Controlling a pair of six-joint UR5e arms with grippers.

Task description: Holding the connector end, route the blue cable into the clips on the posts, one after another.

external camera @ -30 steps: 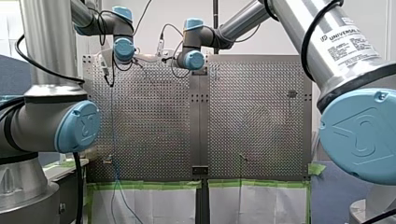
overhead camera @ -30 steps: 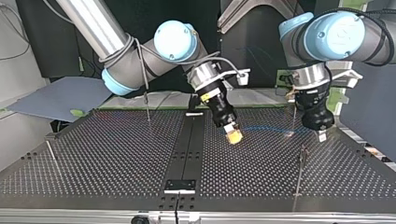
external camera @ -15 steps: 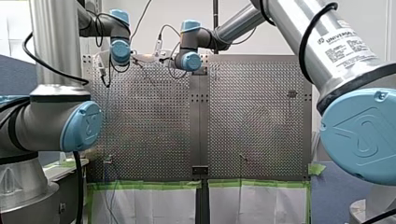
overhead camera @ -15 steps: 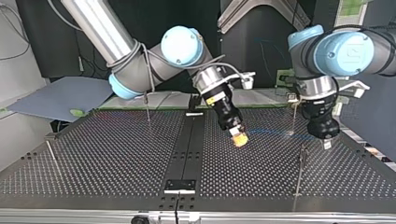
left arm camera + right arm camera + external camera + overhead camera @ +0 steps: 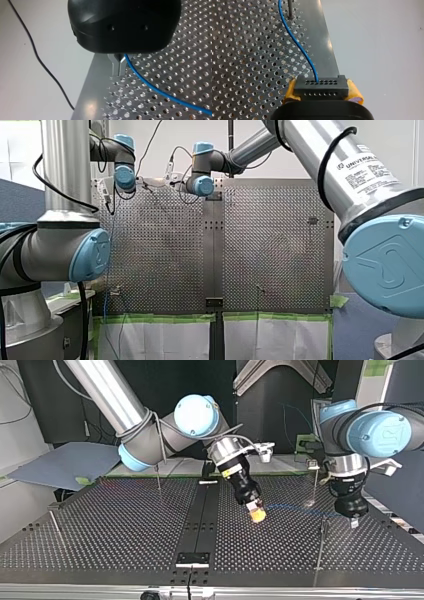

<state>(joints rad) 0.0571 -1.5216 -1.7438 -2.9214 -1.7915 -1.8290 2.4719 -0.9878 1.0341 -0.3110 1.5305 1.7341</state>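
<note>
Thin round blue cable (image 5: 297, 47) curves over the perforated metal bench (image 5: 249, 75), out of a black rectangular multi-hole connector (image 5: 321, 91). The connector is pinched between the yellow pads (image 5: 354, 92) of my right hand (image 5: 321, 85). The cable's other stretch passes my left hand (image 5: 120, 71), glossy black shell, grip state cannot tell. A thin metal post (image 5: 290, 10) stands just beside the cable.

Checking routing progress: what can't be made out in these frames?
- Left wrist view: how the blue cable meets my left gripper; its black body hides that.
- Top view: the posts, too small to show clips or a seated cable.
- Right wrist view: cable from the connector past the post, cut off by the edge.
</note>
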